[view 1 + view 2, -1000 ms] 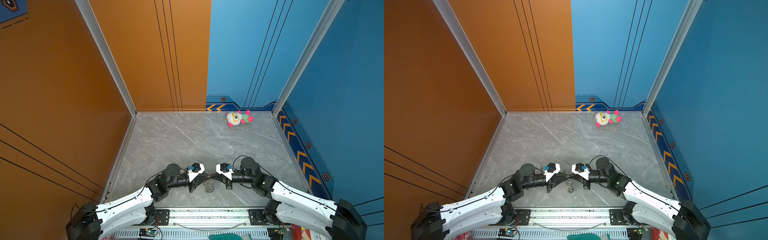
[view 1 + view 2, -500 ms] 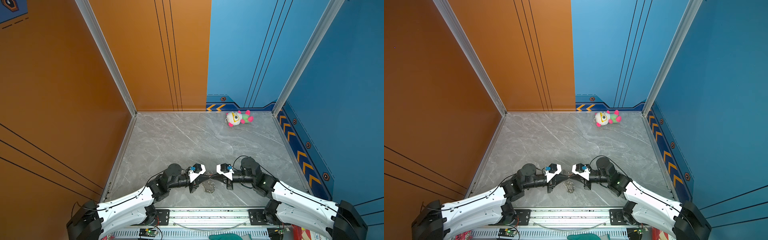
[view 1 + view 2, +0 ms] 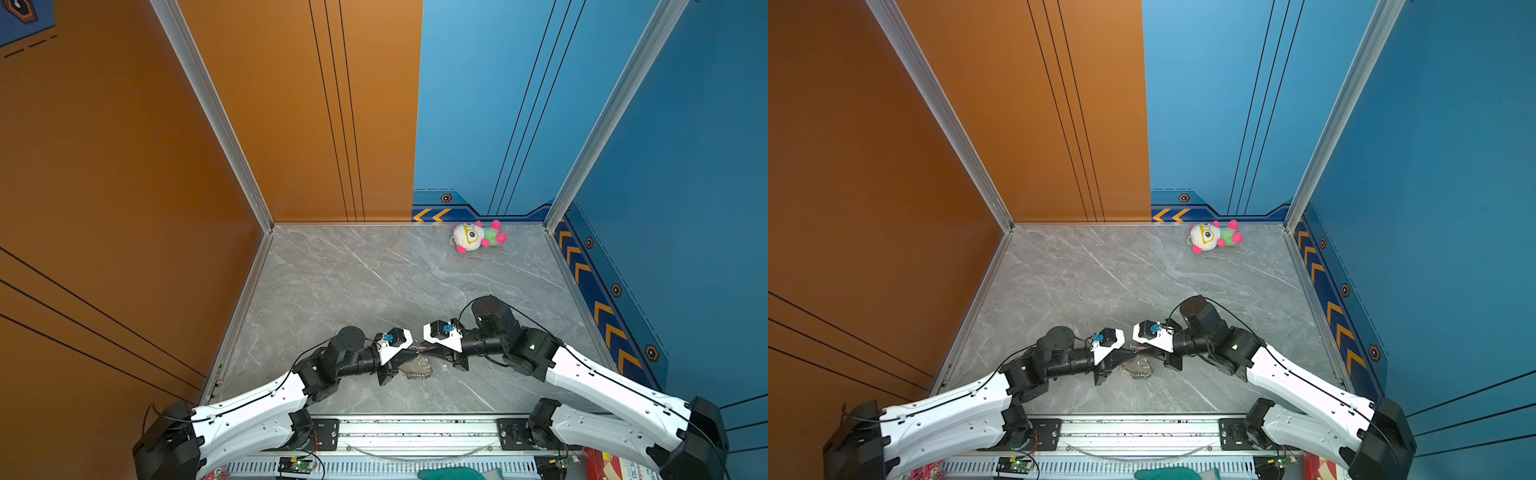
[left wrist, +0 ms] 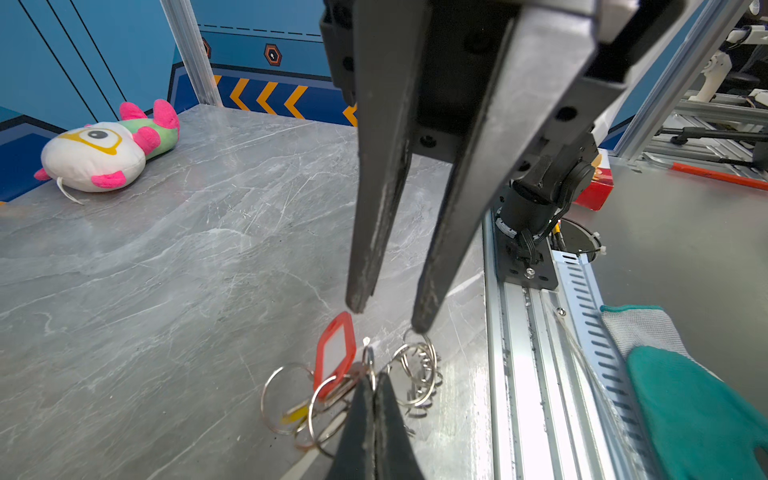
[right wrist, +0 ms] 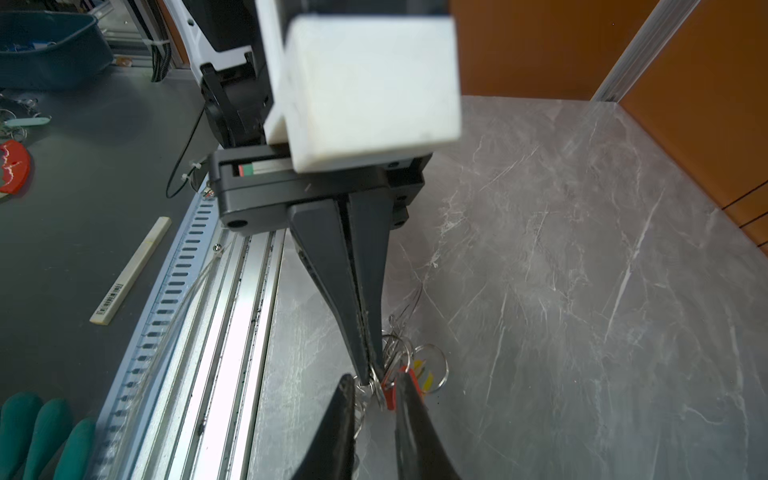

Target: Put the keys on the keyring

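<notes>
- left fingers pinching shut on keyring, near edge of tabletop
- right fingers hovering slightly parted, gripping nothing, just beside red key

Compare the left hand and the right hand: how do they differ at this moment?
The left hand is shut, tips pressed together; the right hand is open, fingers apart. The red key shows in the right hand's gap; the left hand leaves no gap. Both point tip to tip, low over the keyring.
</notes>
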Tool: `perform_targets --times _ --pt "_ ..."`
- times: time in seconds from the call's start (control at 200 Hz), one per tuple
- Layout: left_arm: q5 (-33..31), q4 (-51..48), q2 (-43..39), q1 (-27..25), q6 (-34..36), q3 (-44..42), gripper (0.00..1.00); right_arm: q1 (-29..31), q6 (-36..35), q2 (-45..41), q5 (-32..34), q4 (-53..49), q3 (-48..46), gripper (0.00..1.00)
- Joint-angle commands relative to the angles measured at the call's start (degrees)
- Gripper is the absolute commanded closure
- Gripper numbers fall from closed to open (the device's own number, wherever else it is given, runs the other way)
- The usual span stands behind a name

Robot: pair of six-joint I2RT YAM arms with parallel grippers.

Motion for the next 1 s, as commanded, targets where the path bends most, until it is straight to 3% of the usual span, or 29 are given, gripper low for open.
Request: perform_targets --times 0.0,0.435,0.996 --pt "-0.1 -0.4 -2.0 -0.4 1.2 0.9 1.00 0.2 -4.4 0.7 2.0 -9.5 2.0 0.79" --pt "3.8 -0.4 -1.2 -0.6 -0.4 1.1 1.00 2.0 -7.5 4.0 2.5 -10.6 4.8 0.76" --pt "6.0 -0.3 1.3 -0.7 -0.8 2.1 1.00 3.1 -6.2 4.1 2.4 -6.7 3.4 0.81"
